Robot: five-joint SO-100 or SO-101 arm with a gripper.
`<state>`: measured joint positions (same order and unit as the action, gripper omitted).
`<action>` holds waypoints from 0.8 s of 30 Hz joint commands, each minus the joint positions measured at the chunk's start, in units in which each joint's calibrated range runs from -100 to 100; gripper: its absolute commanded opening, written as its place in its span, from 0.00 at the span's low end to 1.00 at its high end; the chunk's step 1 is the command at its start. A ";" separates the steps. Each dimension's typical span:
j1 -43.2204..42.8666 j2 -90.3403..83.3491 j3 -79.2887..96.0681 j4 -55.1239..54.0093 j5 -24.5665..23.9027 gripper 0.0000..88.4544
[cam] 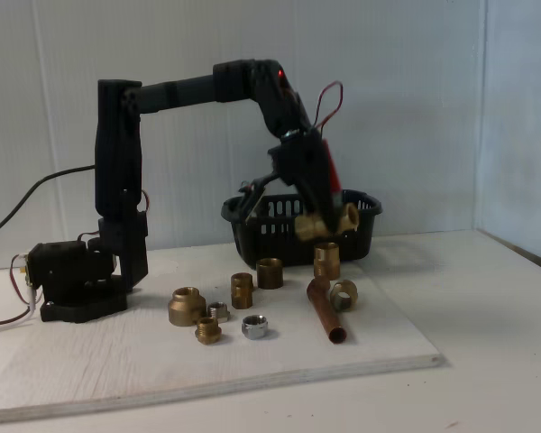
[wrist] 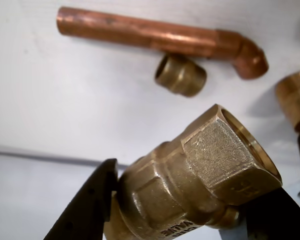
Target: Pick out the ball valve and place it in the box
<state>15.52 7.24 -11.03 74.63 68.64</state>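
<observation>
Hanging in air, valve point(cam: 327, 220) clamped in gripper point(cam: 325, 216), lifted off bench point(cam: 487, 361), just in front of black basket point(cam: 365, 209). Copper pipe point(wrist: 155, 36) and brass fittings point(cam: 187, 305) lying on white board point(cam: 90, 361) below.
</observation>
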 commanded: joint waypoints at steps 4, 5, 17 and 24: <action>-3.05 -5.00 -8.64 -3.82 -10.46 0.01; -3.64 -5.08 -9.28 -4.51 -11.96 0.01; -8.22 -5.08 -20.11 0.74 -25.11 0.01; -11.47 -5.08 -29.22 7.46 -34.17 0.01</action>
<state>5.37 7.33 -32.82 80.48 37.33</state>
